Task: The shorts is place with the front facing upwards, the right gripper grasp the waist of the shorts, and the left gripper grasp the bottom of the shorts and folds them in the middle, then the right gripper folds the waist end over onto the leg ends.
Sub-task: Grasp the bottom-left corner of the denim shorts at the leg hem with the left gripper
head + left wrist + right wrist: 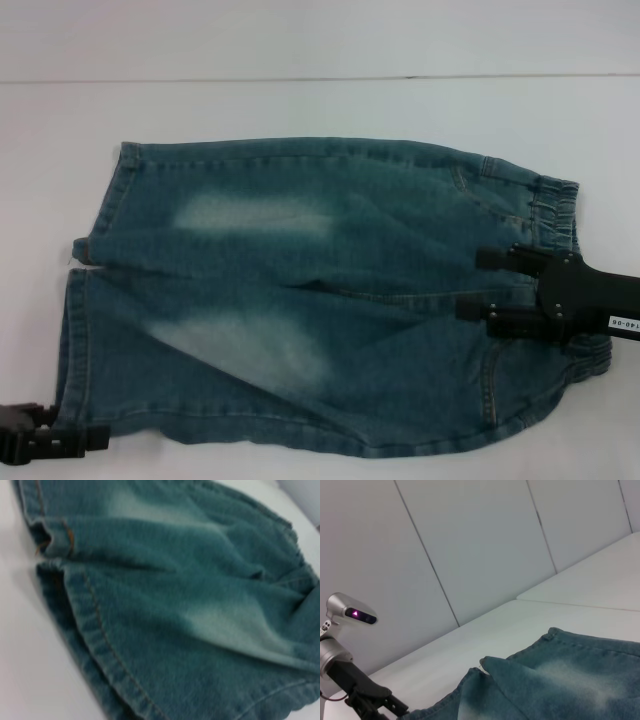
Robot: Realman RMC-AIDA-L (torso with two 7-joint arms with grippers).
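Note:
Blue denim shorts point(300, 300) lie flat on the white table, front up, with the elastic waist point(560, 205) to the right and the leg hems point(75, 330) to the left. My right gripper point(472, 284) hovers over the waist end near the middle seam, open, its two black fingers spread above the cloth. My left gripper point(62, 425) sits at the near left corner by the near leg's hem, open, and it holds nothing. The left wrist view shows the shorts point(175, 605) close up, hems and faded patches. In the right wrist view the shorts point(560, 680) lie low, with the left gripper point(375, 702) beyond.
The white table point(300, 100) runs on past the shorts on all sides. Its far edge meets a pale panelled wall point(485, 545). The left arm's silver wrist camera point(350, 612) shows in the right wrist view.

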